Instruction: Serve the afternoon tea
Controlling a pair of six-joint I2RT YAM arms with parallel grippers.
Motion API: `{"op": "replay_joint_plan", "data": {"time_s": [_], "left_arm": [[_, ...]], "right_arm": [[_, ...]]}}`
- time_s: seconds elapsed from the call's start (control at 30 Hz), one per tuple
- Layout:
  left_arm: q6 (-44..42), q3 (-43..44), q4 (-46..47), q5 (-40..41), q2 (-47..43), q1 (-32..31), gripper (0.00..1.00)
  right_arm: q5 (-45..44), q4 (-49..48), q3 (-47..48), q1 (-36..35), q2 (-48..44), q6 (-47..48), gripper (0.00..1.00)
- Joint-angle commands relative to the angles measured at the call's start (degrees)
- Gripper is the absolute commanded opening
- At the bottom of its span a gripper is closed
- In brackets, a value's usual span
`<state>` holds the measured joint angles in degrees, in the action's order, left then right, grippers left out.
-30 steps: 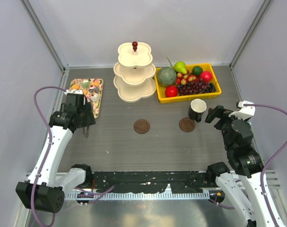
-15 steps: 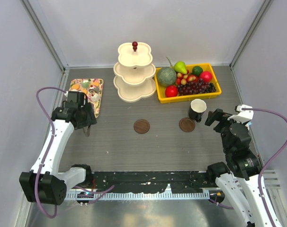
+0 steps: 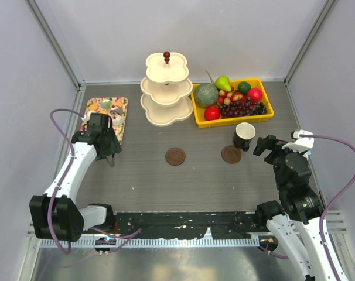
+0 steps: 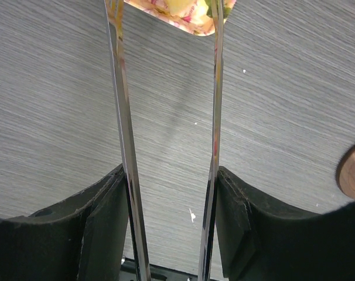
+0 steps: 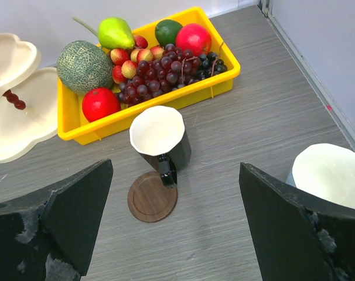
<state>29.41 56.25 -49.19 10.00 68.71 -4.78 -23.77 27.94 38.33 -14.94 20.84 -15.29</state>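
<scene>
Currently, step: my left gripper (image 4: 169, 88) approaches the sweets (image 3: 107, 106) on the flowered tray (image 3: 120, 132).
Tool state: both grippers wide open, empty.
Mug (image 5: 160, 138): beside its coaster (image 5: 152, 204).
Next: lower tongs (image 4: 123, 129) onto one sweet.

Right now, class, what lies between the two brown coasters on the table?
Only bare table lies between the left coaster and the right coaster, in the top view.

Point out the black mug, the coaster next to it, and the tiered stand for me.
black mug (image 5: 161, 140): right wrist view, on its pale inside.
coaster (image 5: 149, 203): right wrist view, on its brown top face.
tiered stand (image 3: 166, 110): top external view, on the bottom tier's front rim.
</scene>
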Motion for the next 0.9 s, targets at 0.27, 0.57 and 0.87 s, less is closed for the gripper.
{"op": "replay_joint_plan", "data": {"time_s": [0.27,0.57,0.87], "left_arm": [[3.37,-2.2,9.2,0.99,5.03,0.47,0.57],[3.82,-3.87,7.89,0.37,2.58,0.47,0.47],[2.94,-2.73,2.17,0.99,-3.66,0.64,0.31]], "right_arm": [[1.36,-3.07,-0.18,-0.35,-1.24,0.79,0.96],[2.06,-3.16,-0.36,-0.35,-0.72,0.35,0.96],[2.24,-3.34,-0.36,-0.27,-0.54,0.35,0.96]]}}
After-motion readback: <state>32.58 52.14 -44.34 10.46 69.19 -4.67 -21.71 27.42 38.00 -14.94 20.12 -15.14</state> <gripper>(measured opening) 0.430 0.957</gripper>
